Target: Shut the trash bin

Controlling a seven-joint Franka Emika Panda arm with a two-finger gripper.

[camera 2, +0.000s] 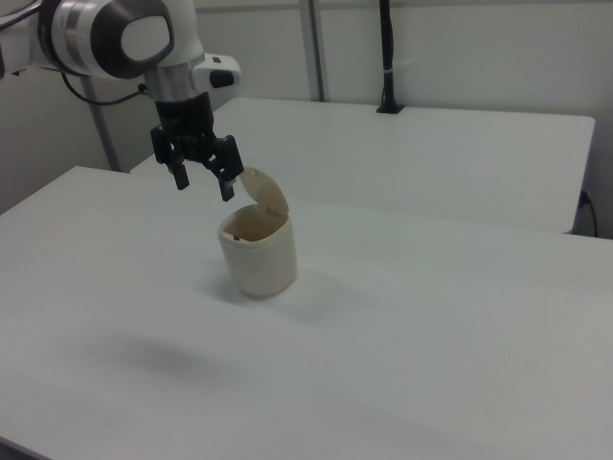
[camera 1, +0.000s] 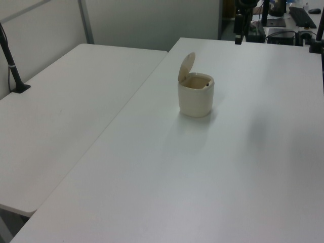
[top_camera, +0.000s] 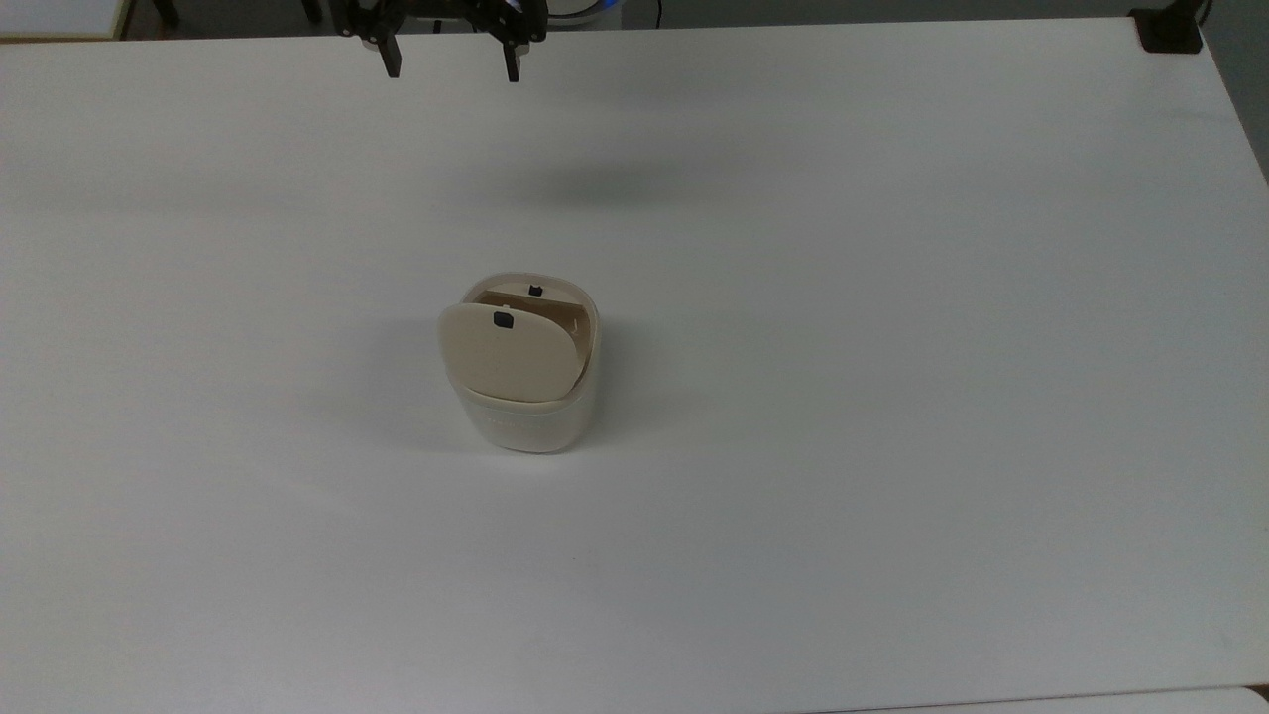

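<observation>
The trash bin (top_camera: pixel 523 421) is a small cream-white tub standing near the middle of the white table (top_camera: pixel 892 397). Its flat beige lid (top_camera: pixel 506 352) is tilted up on its hinge, with a small black latch near the lid's free edge, and the inside of the bin shows. The bin (camera 1: pixel 196 96) and its raised lid (camera 1: pixel 187 66) appear in the left view too. My gripper (top_camera: pixel 453 61) hangs open at the top view's upper edge, well away from the bin. In the right view the gripper (camera 2: pixel 204 184) hovers above the table, up and left of the bin (camera 2: pixel 257 254), holding nothing.
A second white table (camera 1: pixel 76 101) adjoins this one. A black post (camera 2: pixel 386 57) is clamped to it, and a black clamp (top_camera: pixel 1170 30) sits at the top view's upper right corner. Desks with equipment stand past the far edge in the left view.
</observation>
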